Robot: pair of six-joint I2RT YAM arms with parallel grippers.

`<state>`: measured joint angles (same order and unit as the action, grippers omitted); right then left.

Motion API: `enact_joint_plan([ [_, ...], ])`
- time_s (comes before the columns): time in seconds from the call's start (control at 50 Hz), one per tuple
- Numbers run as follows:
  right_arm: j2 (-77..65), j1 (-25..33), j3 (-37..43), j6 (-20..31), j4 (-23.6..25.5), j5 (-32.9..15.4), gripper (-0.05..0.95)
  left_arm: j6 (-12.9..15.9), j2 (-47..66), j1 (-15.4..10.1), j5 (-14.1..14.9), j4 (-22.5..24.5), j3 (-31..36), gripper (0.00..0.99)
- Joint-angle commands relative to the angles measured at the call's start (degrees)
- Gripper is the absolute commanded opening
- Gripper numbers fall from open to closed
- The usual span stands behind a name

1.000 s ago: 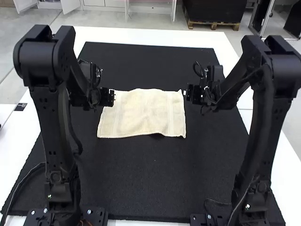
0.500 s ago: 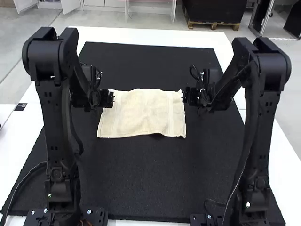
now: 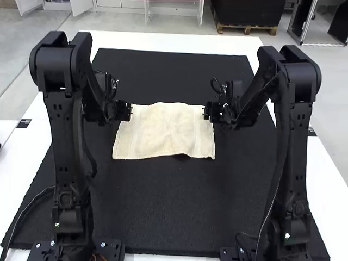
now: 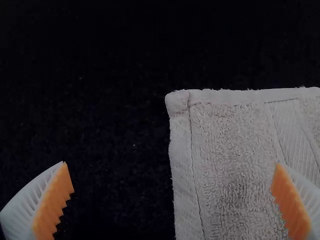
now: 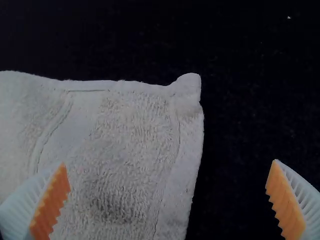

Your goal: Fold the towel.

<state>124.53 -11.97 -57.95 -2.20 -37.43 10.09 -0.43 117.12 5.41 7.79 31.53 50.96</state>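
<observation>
In the high view a cream towel (image 3: 166, 130) lies spread on the black mat, its near edge slightly wavy. My left gripper (image 3: 130, 112) is over its far left corner, and my right gripper (image 3: 206, 112) is over its far right corner. The left wrist view has the left gripper (image 4: 172, 200) wide open, one finger on each side of the edge of the towel (image 4: 230, 150). Likewise in the right wrist view, the right gripper (image 5: 167, 197) stands open above a corner of the towel (image 5: 130, 140). Nothing is between either pair of fingers that they grip.
The black mat (image 3: 163, 206) extends around the towel on a white table (image 3: 168, 41). A cable (image 3: 27, 209) runs beside the left arm's base. Both arms' upright links stand at the near left and near right.
The right arm has moved left, bringing its gripper from beside the towel's far right corner to over it. The left arm has shifted only slightly. The towel lies as before.
</observation>
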Motion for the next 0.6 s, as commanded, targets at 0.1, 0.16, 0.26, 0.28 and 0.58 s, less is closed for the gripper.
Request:
enact_joint_plan([
  [0.1, 1.3, -0.8, -1.2, -0.4, -0.4, -0.3, 0.90, 0.6, 2.5, 0.7, 0.8, 0.1, 1.4, 0.920],
  [0.16, 1.6, -0.8, -1.2, -0.1, -0.4, -0.3, 0.88, 0.5, 3.0, 0.7, 0.8, 0.2, 1.3, 0.913],
  [0.26, 1.9, -0.8, -1.2, 0.4, -0.2, 0.2, 0.71, 0.5, 3.9, 0.7, 0.8, 0.3, 1.3, 0.811],
  [0.28, 2.0, -0.8, -1.1, 0.4, -0.1, 0.5, 0.60, 0.5, 4.1, 0.7, 0.9, 0.4, 1.3, 0.761],
  [0.58, 2.6, -0.6, -1.0, -0.3, -0.2, 7.2, 0.00, 0.6, 6.1, 0.7, 2.4, 1.3, 0.5, 0.021],
])
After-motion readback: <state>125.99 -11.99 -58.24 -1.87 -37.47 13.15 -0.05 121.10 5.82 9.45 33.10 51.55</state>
